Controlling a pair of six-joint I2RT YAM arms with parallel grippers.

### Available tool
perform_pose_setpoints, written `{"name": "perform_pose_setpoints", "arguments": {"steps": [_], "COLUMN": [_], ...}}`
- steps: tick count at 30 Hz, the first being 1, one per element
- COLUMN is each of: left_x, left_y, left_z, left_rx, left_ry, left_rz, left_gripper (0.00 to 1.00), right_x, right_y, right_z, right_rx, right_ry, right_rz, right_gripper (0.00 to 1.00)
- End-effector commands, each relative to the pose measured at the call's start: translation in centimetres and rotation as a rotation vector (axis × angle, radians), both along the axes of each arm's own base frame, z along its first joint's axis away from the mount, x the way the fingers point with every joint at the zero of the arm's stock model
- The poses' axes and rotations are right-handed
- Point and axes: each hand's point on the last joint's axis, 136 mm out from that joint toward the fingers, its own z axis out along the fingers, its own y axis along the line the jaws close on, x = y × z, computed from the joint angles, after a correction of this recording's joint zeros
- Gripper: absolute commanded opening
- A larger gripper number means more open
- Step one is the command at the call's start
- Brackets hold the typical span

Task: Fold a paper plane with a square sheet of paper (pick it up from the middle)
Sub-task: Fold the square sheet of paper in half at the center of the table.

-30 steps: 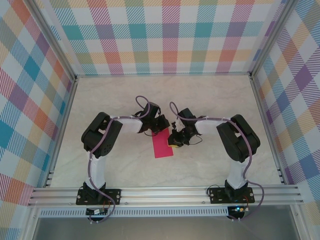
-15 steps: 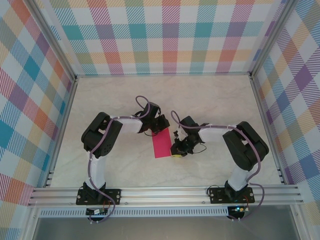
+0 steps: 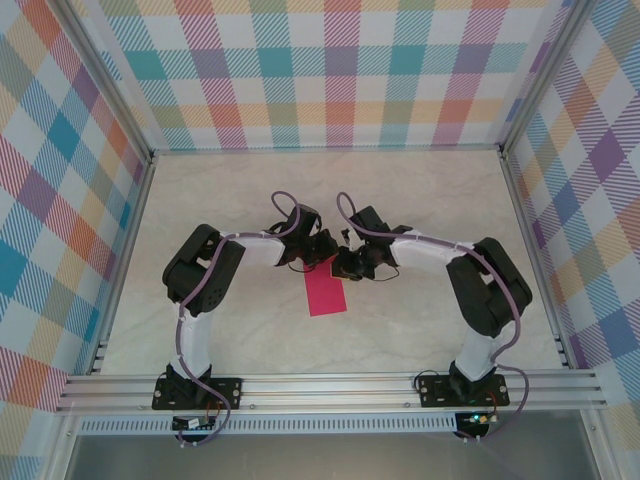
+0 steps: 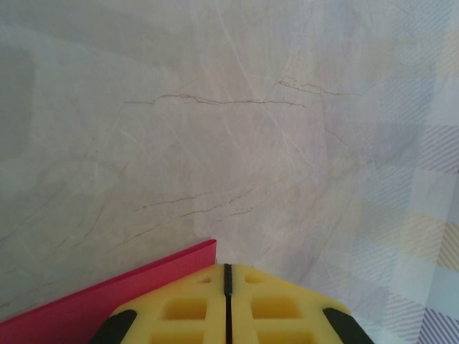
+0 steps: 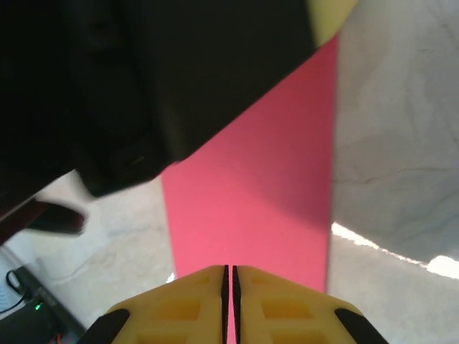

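1. Paper (image 3: 325, 293) lies mid-bench (image 3: 420, 200), folded into a narrow strip.
2. Right pincer (image 5: 230, 271), slightly open and empty, just slid from the strip's right edge to its far end.
3. Left pincer (image 4: 226, 269), clenched, sits at the far corner, so I'd guess they're creasing.

My sheet of paper (image 3: 325, 293) is bright pink-red, plain and unmarked. It lies flat as a narrow rectangle, longer than it is wide, rather than a square. Its far short end sits right at the tips of both my claws, and the rest runs back toward my bases. Just ahead of my left claw (image 4: 226, 266), to its left, one sharp corner pokes out with a crisp edge. Ahead of my right claw (image 5: 230, 269) the strip stretches straight away, both long edges straight, partly shadowed.
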Motion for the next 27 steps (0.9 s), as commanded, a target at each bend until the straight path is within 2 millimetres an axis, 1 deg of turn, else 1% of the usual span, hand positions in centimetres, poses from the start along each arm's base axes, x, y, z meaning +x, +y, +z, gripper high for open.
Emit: {"name": "perform_pose_setpoints", "arguments": {"steps": [1, 6, 11, 13, 17, 21, 24, 27], "left_x": [-2.3, -2.4, -2.5, -2.5, -2.4, -2.4, -2.4, -2.4], "left_y": [2.2, 2.3, 2.3, 2.3, 2.4, 2.4, 2.4, 2.6], "left_z": [-3.5, -3.4, -3.5, -3.4, -3.3, -3.1, -3.2, -3.3], "left_rx": [0.117, 0.12, 0.121, 0.121, 0.121, 0.123, 0.127, 0.139], "left_ry": [0.092, 0.093, 0.094, 0.095, 0.091, 0.088, 0.087, 0.088], "left_rz": [0.02, 0.014, 0.014, 0.014, 0.016, 0.016, 0.016, 0.02], "left_gripper": [0.08, 0.08, 0.08, 0.08, 0.08, 0.08, 0.08, 0.08], "right_x": [1.6, 2.4, 3.2, 3.6, 3.5, 2.7, 1.1, -1.0], "right_y": [0.4, 0.3, 0.5, 0.2, -0.3, -0.4, -0.4, -0.8], "right_z": [-0.9, -1.9, -1.5, -2.0, -3.5, -4.3, -4.3, -4.2], "right_rx": [-0.013, -0.026, -0.009, -0.03, -0.06, -0.056, -0.025, 0.002], "right_ry": [-0.018, -0.046, -0.098, -0.107, -0.095, -0.073, -0.037, 0.003], "right_rz": [-0.044, -0.061, -0.072, -0.081, -0.087, -0.068, -0.034, -0.002], "right_gripper": [0.12, 0.11, 0.11, 0.11, 0.11, 0.11, 0.11, 0.12]}}
